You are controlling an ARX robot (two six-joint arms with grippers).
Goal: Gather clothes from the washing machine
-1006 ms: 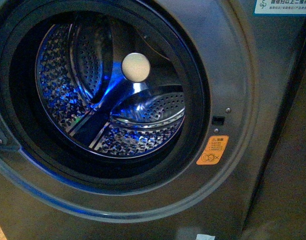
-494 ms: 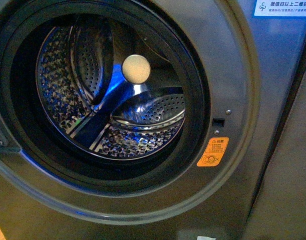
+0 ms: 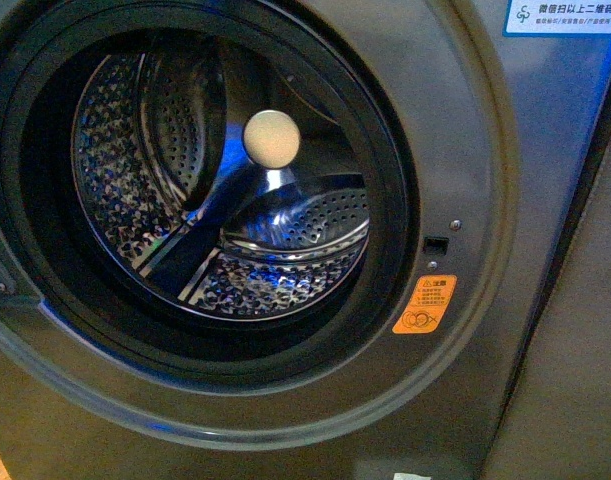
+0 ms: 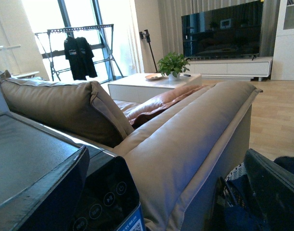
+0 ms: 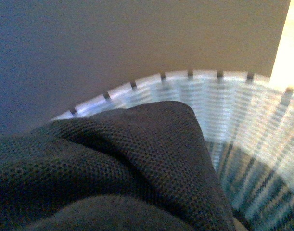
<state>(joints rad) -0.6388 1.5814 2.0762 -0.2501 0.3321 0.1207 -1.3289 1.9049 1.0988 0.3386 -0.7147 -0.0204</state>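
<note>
The washing machine (image 3: 465, 120) fills the front view, grey, with its round dark-rimmed porthole (image 3: 390, 200) open. The perforated steel drum (image 3: 115, 190) holds no fabric that I can see; a cream round knob (image 3: 272, 138) sits at its back and an orange sticker (image 3: 425, 304) is on the front. Neither arm shows there. In the right wrist view the clothes (image 5: 137, 159), dark mesh fabric, hang over a white slatted basket (image 5: 195, 86). My right gripper is shut on them, its fingers hidden by the fabric. My left gripper (image 4: 166, 192) is open and empty above the machine's top.
In the left wrist view a beige sofa (image 4: 185, 139) stands right beside the machine's dark control panel (image 4: 101, 197). A white basket (image 4: 235, 172) with blue fabric sits low by the sofa. Farther off are a coffee table (image 4: 142, 82), a TV (image 4: 221, 31) and a drying rack (image 4: 79, 48).
The blue glow inside the drum has faded. The front view has shifted only slightly. No arm has entered it.
</note>
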